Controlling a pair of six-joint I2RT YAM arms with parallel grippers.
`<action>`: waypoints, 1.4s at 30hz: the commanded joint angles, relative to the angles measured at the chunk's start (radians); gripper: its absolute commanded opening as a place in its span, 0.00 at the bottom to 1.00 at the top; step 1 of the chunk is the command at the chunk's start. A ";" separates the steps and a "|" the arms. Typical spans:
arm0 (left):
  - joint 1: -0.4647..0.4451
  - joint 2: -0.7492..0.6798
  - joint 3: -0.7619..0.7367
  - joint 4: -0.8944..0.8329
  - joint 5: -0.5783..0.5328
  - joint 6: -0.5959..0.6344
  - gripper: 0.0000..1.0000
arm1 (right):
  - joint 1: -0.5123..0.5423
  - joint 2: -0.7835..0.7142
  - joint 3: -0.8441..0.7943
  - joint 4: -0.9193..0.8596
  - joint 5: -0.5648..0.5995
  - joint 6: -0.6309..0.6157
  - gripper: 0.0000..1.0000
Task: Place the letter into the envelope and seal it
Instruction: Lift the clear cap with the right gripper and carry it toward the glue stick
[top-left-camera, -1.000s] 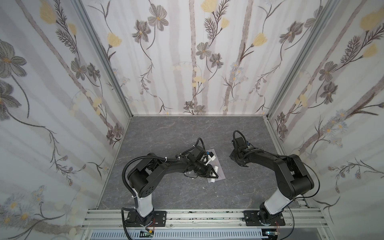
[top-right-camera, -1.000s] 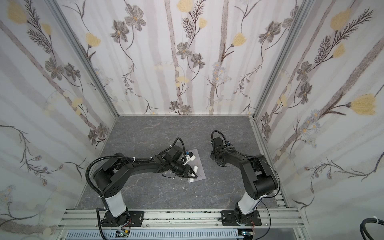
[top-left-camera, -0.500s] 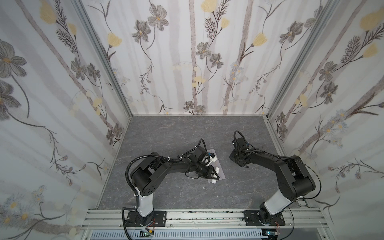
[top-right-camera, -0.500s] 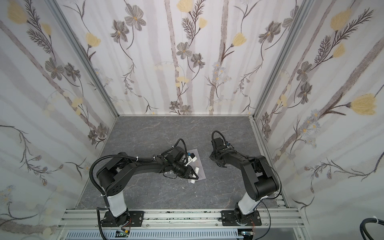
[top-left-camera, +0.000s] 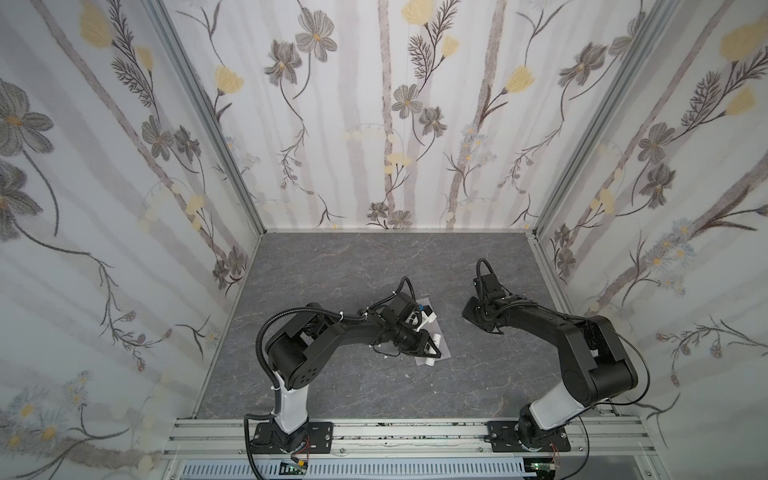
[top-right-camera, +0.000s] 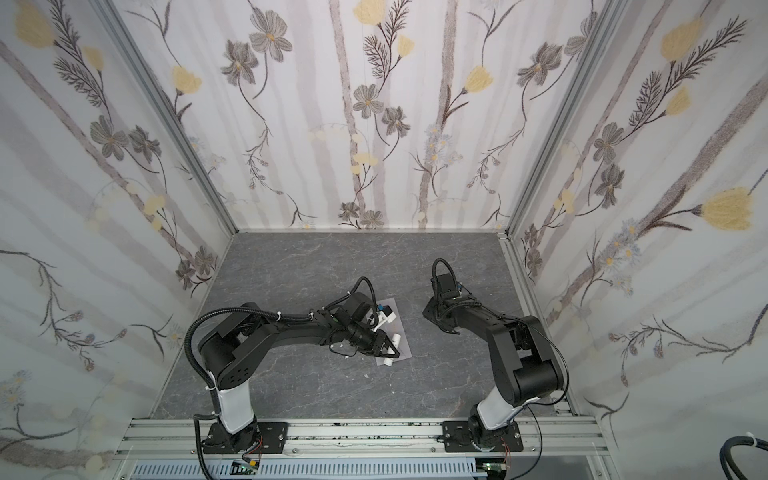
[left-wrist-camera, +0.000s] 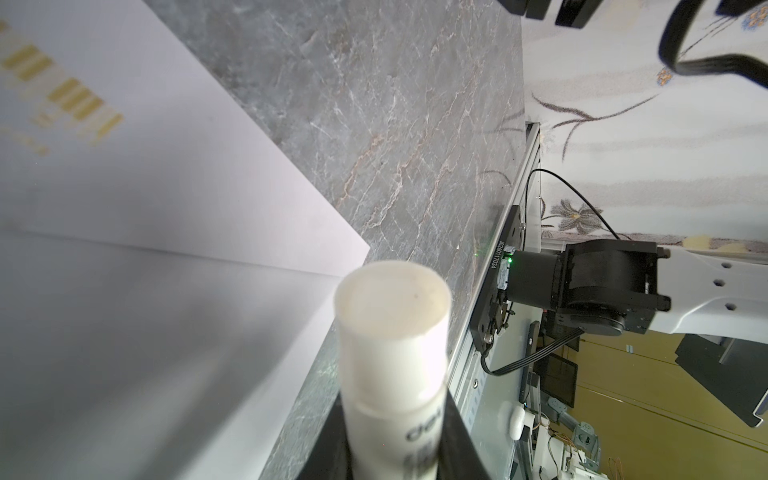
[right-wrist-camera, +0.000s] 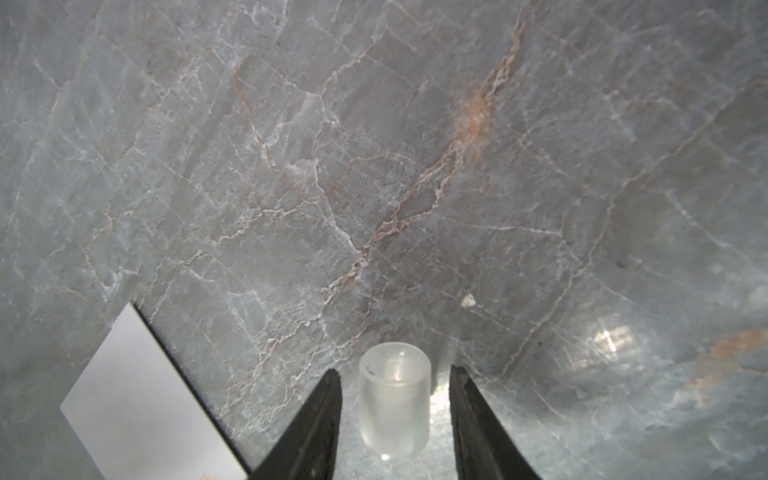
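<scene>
The grey-lavender envelope (top-left-camera: 443, 352) (top-right-camera: 406, 350) lies flat mid-table, and its pale face (left-wrist-camera: 166, 199) fills the left side of the left wrist view. My left gripper (top-left-camera: 430, 352) (left-wrist-camera: 395, 415) hovers just over it, shut on a white glue stick (top-left-camera: 436, 337) (left-wrist-camera: 392, 332). To the right, my right gripper (top-left-camera: 482, 322) (right-wrist-camera: 394, 370) points down at the bare table and is open. A translucent cap (right-wrist-camera: 394, 399) rests on the table between its fingers, with a gap on each side. An envelope corner (right-wrist-camera: 137, 395) shows beside it. The letter is out of view.
The grey marble tabletop (top-left-camera: 374, 266) is enclosed by flowered walls on the left, back and right. An aluminium rail (top-left-camera: 395, 434) with both arm bases runs along the front edge. A small white scrap (top-left-camera: 407, 375) lies near the envelope.
My right gripper's jaws have spread wider around the translucent cap. The left arm has shifted slightly while its gripper stays over the envelope with the glue stick.
</scene>
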 joint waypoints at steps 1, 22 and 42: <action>0.000 0.012 0.014 0.026 0.031 -0.009 0.00 | -0.022 -0.010 0.002 0.044 -0.062 -0.062 0.46; -0.024 0.088 0.102 0.031 0.002 -0.070 0.00 | -0.118 0.050 0.032 0.020 -0.187 -0.219 0.40; -0.030 0.087 0.100 0.038 -0.008 -0.076 0.00 | -0.113 0.045 0.022 0.020 -0.198 -0.215 0.38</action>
